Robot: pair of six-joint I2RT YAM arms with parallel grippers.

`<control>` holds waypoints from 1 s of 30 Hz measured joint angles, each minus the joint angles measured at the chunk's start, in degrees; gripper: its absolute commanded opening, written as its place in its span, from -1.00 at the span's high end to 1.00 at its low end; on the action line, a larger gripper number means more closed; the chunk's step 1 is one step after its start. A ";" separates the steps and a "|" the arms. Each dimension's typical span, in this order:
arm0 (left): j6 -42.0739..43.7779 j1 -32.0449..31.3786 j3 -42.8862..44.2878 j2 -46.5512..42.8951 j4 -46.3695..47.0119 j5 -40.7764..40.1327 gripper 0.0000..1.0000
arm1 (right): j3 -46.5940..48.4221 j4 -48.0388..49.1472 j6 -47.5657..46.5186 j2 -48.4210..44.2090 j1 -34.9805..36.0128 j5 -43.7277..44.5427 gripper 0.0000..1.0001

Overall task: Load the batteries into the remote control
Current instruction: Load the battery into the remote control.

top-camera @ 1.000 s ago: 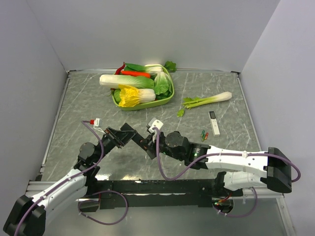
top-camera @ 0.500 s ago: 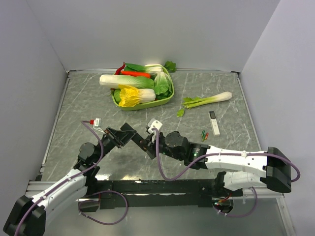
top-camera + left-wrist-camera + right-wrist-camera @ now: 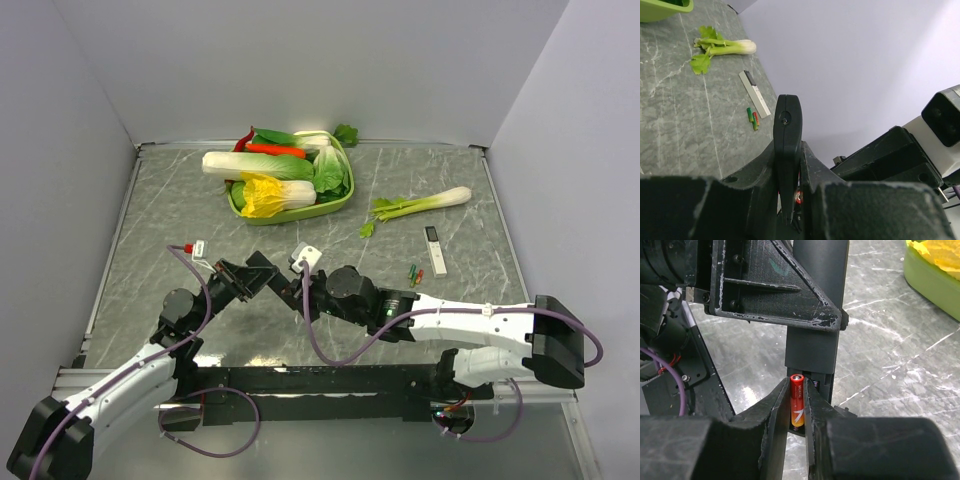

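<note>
- Left gripper (image 3: 788, 170): jaws closed on the remote control (image 3: 787, 125), clamping it by its broad faces. The remote is held off the table (image 3: 160, 230), above the near-middle area, with one rounded end sticking out past the fingers.
- Right gripper (image 3: 796, 390): fingers just opening around a red battery (image 3: 796, 412), which lies in the remote's slot with its metal cap up.
- Right wrist view: the red battery sits in the remote's dark slot, and a small spring shows just beside the cap.
- The two grippers meet tip to tip in front of the arm bases. The left one's triangular finger (image 3: 770, 290) overlaps the remote's upper part.
- Spare batteries (image 3: 414, 272): green and red, lying together flat on the table toward the right edge, about mid-depth.
- White device (image 3: 435, 250) with a dark end lies just beside the spare batteries, on their far-right side, not touching them.
- Celery stalk (image 3: 420, 204) lies farther back on the right half of the table.
- Green basket (image 3: 338, 205) of vegetables sits at the far edge, around the middle.
</note>
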 measured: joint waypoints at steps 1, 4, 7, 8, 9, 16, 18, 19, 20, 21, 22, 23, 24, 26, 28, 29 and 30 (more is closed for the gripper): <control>-0.02 0.00 0.00 0.02 -0.07 0.00 0.98 | 0.22 -0.17 0.04 0.15 0.00 0.22 0.52; -0.04 0.00 0.00 0.09 0.07 -0.04 0.98 | 0.50 -0.70 0.48 0.24 0.09 0.76 0.48; -0.04 0.00 0.00 0.07 0.02 -0.02 0.98 | 0.50 -1.14 0.81 0.24 0.11 1.14 0.45; -0.04 0.00 0.00 0.07 0.04 -0.02 0.98 | 0.52 -1.20 0.85 0.24 0.11 1.18 0.44; -0.04 0.00 0.00 0.07 0.02 -0.02 0.98 | 0.52 -1.25 0.90 0.24 0.11 1.29 0.43; -0.09 0.00 0.00 0.33 0.24 -0.02 0.98 | 0.52 -1.27 1.11 0.24 0.15 2.05 0.34; -0.11 0.02 0.00 0.37 0.42 -0.04 0.98 | 0.52 -1.31 1.16 0.22 0.28 2.25 0.33; -0.15 0.02 0.00 0.37 0.55 -0.04 0.98 | 0.52 -1.33 1.20 0.20 0.33 2.29 0.33; -0.22 0.02 0.00 0.39 0.74 -0.04 0.98 | 0.52 -1.38 1.20 0.15 0.37 2.32 0.31; -0.26 0.02 0.00 0.55 0.98 -0.04 0.98 | 0.52 -1.42 1.20 0.09 0.37 2.34 0.30; -0.37 0.02 0.00 0.74 1.38 -0.04 0.98 | 0.52 -1.46 1.20 0.00 0.37 2.38 0.29; -0.42 0.02 0.02 0.85 1.49 -0.07 0.98 | 0.52 -1.64 1.22 -0.09 0.37 2.40 0.28; -0.44 0.02 0.04 0.96 1.66 -0.07 0.98 | 0.52 -1.79 1.22 -0.13 0.39 2.40 0.28; -0.59 0.02 0.07 1.14 1.81 -0.07 0.98 | 0.52 -2.08 1.22 -0.31 0.39 2.40 0.25; -0.87 0.02 0.07 1.14 1.84 -0.17 0.98 | 0.52 -2.14 1.20 -0.35 0.39 2.40 0.22; -1.03 0.02 0.07 1.22 1.86 -0.28 0.98 | 0.52 -2.16 1.20 -0.42 0.42 2.40 0.21; -1.33 0.02 0.07 1.38 1.90 -0.35 0.98 | 0.52 -2.25 1.22 -0.46 0.44 2.40 0.20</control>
